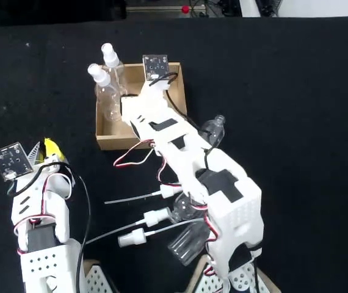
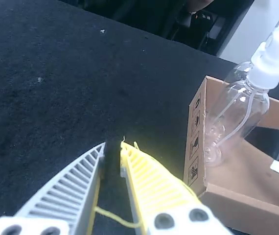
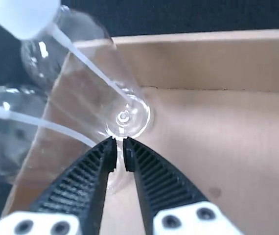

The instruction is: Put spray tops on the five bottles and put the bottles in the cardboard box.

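Note:
The cardboard box [image 1: 177,91] stands at the back of the table. Two clear bottles [image 1: 108,97] with white spray tops [image 1: 108,52] stand upright in its left end. My right arm stretches over the box, and my right gripper [image 3: 119,144] hangs shut and empty inside it, just beside the base of one bottle [image 3: 100,93]. An uncapped bottle [image 1: 213,129] lies right of the box. Two more bottles [image 1: 188,243] lie near the arm bases, beside three loose spray tops [image 1: 155,217]. My left gripper [image 2: 113,147] is shut and empty over bare cloth, left of the box [image 2: 197,142].
Black cloth covers the table [image 1: 296,91]. Two of the spray tops' long dip tubes [image 1: 125,198] stretch leftward between the two arm bases. Open cloth lies to the far left and to the right of the box.

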Motion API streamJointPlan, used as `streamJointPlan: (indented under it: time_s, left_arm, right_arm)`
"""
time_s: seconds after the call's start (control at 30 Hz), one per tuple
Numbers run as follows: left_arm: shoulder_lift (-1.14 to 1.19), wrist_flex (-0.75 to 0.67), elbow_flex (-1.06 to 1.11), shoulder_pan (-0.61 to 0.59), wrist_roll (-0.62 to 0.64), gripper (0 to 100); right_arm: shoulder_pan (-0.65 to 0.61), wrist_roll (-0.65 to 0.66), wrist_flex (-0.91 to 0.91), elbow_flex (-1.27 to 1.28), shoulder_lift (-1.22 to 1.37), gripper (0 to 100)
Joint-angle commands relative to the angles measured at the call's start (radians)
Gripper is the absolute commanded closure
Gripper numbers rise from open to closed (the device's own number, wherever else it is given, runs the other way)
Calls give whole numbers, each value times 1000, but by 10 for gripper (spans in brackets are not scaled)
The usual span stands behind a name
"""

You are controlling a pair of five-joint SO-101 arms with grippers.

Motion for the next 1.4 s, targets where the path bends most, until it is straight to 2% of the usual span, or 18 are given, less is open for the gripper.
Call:
streamJointPlan:
  time_s: [0.0,0.4,0.67,1.37]
  left_arm:
    - [-15,0,24,-8,6,960]
    - [-15,0,24,-10,6,960]
    - [-15,2,24,-10,6,960]
    - [-15,2,24,-12,6,960]
  right_arm:
    - [31,-2,-35,-85,-13,987]
    - [31,-2,-40,-85,-18,987]
    - [40,-2,-229,-27,-10,988]
    - [41,-2,-224,99,-87,988]
